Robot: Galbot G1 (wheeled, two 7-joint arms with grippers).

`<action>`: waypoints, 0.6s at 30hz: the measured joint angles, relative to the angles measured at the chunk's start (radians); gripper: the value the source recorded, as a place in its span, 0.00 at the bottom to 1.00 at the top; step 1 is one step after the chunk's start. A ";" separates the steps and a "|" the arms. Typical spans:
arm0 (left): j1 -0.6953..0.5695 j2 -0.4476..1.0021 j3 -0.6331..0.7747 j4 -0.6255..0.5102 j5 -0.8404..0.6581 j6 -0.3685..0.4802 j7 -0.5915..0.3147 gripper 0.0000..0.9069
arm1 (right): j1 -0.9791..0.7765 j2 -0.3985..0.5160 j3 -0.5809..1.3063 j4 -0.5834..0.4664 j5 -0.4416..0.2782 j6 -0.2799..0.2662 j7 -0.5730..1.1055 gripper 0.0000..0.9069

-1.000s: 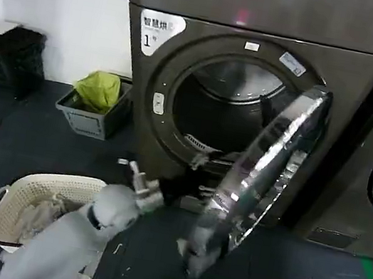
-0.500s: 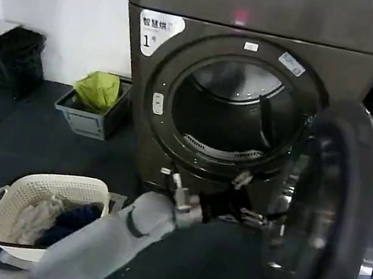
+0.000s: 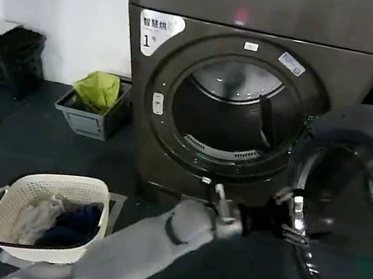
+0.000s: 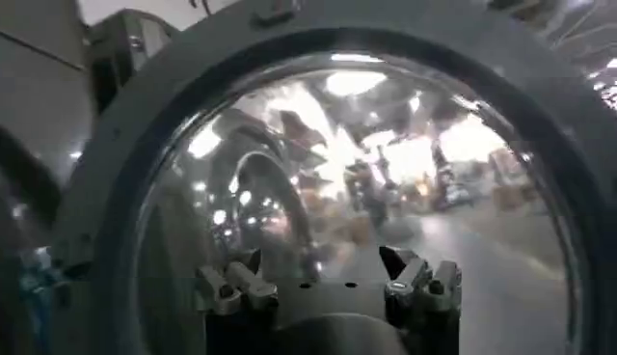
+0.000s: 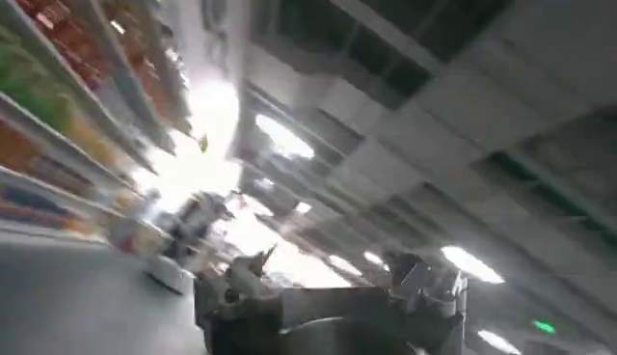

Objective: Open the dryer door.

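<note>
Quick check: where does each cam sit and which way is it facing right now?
Head view: on the robot's head, looking forward and down at the open dryer drum; the left arm reaches to the dryer door, left gripper at its rim.
Left wrist view: on the left wrist, facing the door's inner glass; its open fingers show.
Right wrist view: on the right wrist, pointing up at ceiling lights; the right gripper is open and empty.
Shared: head and left wrist views both show the dryer door.

Dim, motion-blurred views — ceiling lights [image 5: 284, 137] glare on the dryer door [image 4: 386, 174].
</note>
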 joint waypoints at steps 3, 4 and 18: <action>-0.014 -0.033 0.012 0.032 0.001 0.000 0.000 1.00 | -0.006 0.000 0.026 -0.007 -0.002 -0.024 0.016 1.00; -0.023 -0.043 0.016 0.046 0.001 0.000 -0.003 1.00 | -0.007 0.000 0.034 -0.009 -0.003 -0.026 0.019 1.00; -0.069 -0.166 0.016 0.203 0.020 0.026 -0.021 1.00 | -0.009 -0.001 0.081 -0.010 -0.033 -0.029 0.027 1.00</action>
